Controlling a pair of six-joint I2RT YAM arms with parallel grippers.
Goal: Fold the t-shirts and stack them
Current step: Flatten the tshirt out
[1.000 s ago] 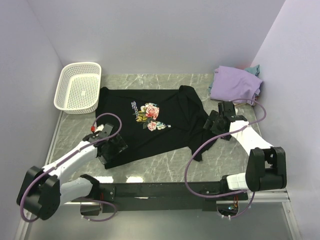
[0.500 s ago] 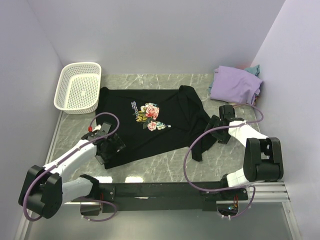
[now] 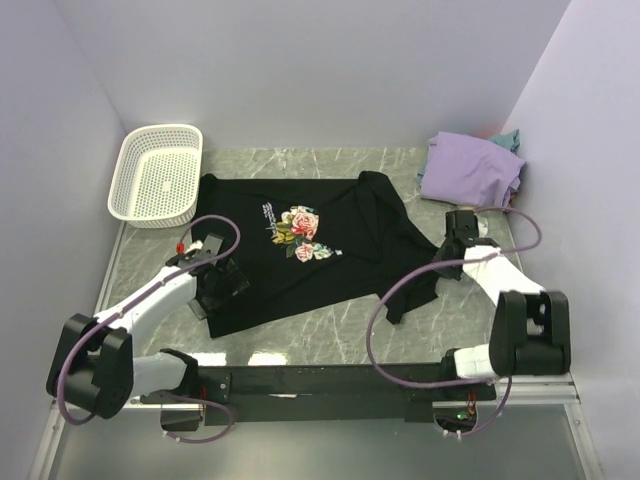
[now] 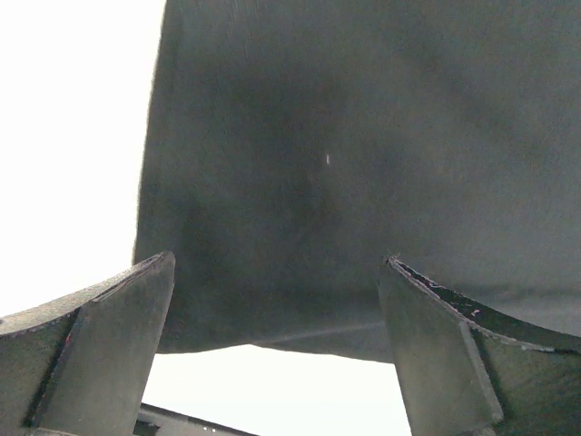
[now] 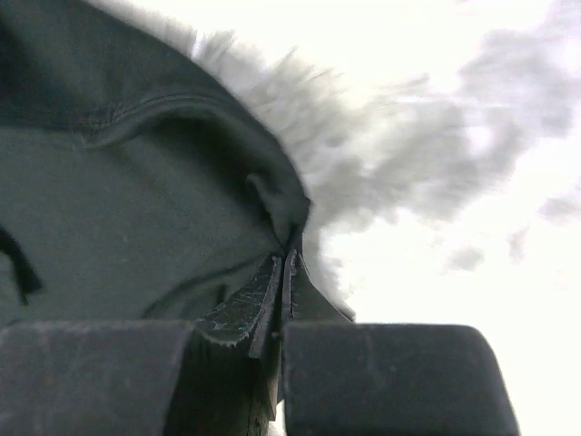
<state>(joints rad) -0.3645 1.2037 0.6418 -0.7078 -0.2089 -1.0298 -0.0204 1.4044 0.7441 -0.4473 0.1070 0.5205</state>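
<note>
A black t-shirt (image 3: pixel 300 255) with a rose print lies spread on the marble table. My left gripper (image 3: pixel 226 282) is at its near left corner. It stands open, and the black hem (image 4: pixel 300 318) lies between its fingers (image 4: pixel 100 354). My right gripper (image 3: pixel 443 266) is at the shirt's right edge. Its jaws (image 5: pixel 283 272) are shut on a small fold of black cloth (image 5: pixel 136 209). A lavender t-shirt (image 3: pixel 470 168) lies folded at the far right corner, with a bit of a teal t-shirt (image 3: pixel 511 138) showing behind it.
A white perforated basket (image 3: pixel 155 175) stands at the far left corner, beside the black shirt's hem. Lavender walls close in the table on the left, back and right. Both arm bases sit on the black rail (image 3: pixel 330 380) at the near edge.
My right gripper has gone from open to shut on the black shirt's right edge and has shifted a little right. My left gripper has edged farther along the shirt's left corner, still open.
</note>
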